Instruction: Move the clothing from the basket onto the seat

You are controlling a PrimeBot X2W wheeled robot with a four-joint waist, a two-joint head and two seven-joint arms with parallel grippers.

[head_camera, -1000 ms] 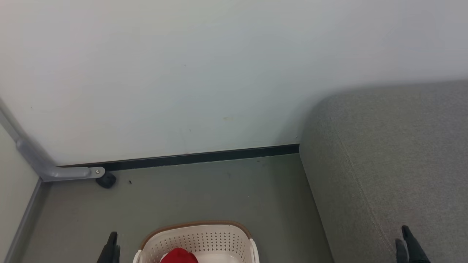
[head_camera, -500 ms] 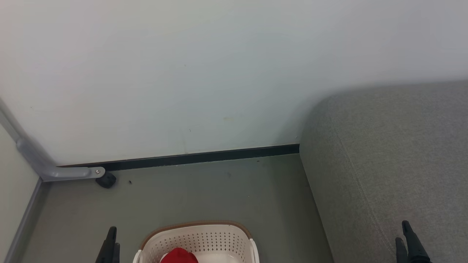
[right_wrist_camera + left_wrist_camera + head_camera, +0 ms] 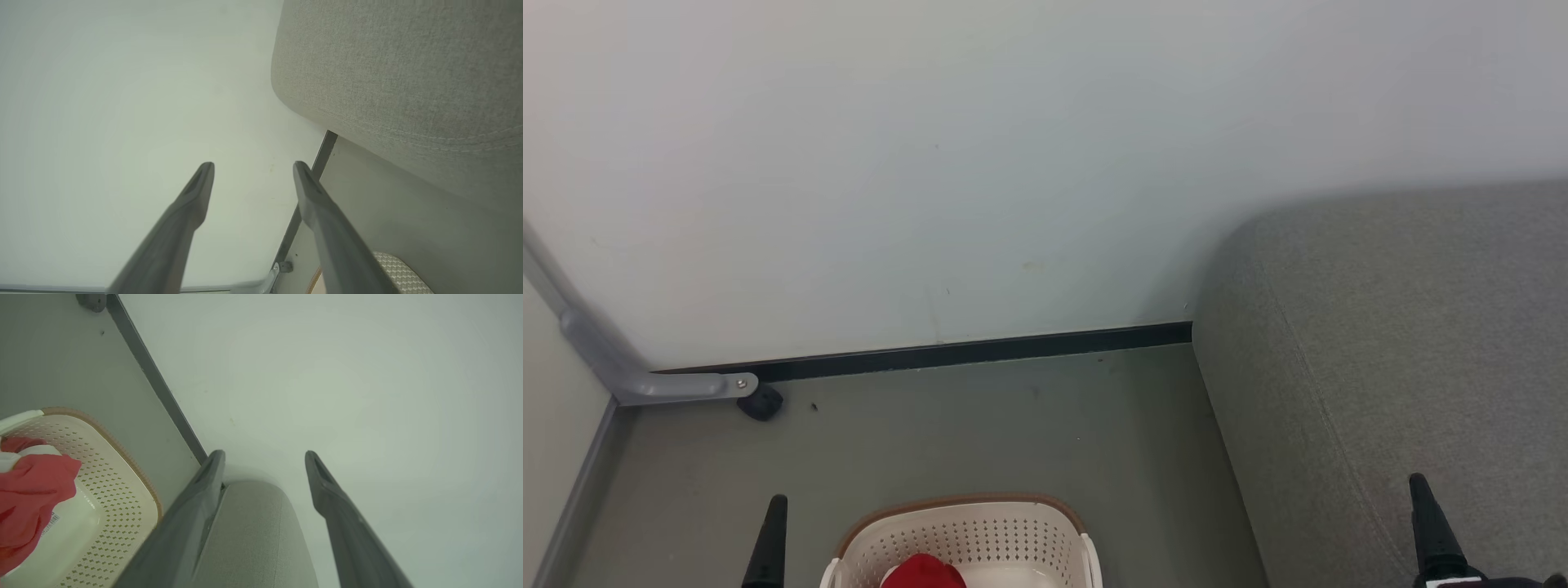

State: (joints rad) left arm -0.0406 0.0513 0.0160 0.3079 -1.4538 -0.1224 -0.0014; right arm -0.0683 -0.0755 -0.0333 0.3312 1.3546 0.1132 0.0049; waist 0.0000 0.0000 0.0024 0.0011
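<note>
Clothing (image 3: 32, 494) lies bunched in the basket (image 3: 122, 506), low and to the left of the left fingers (image 3: 206, 477) in the left wrist view. No garment shows on the part of the seat (image 3: 1380, 327) that is in sight. By that, the task looks to be at its first step, the reach into the basket.

The left fingers are spread wide with nothing between them. The right fingers (image 3: 312, 200) are just as wide and bare, and they point at the wall with the seat to their right.

The next move likely calls for the left fingers to tip down, cross the brown rim and close on a fold of red cloth, clear of the holed wall.

In the head view the clothing is a small red hump at the bottom edge, with one left fingertip just beside the basket and one right fingertip over the seat. The left wrist view adds the cloth's folds, a white panel and the basket's floor. The right wrist view adds the seat's stitched seam.
</note>
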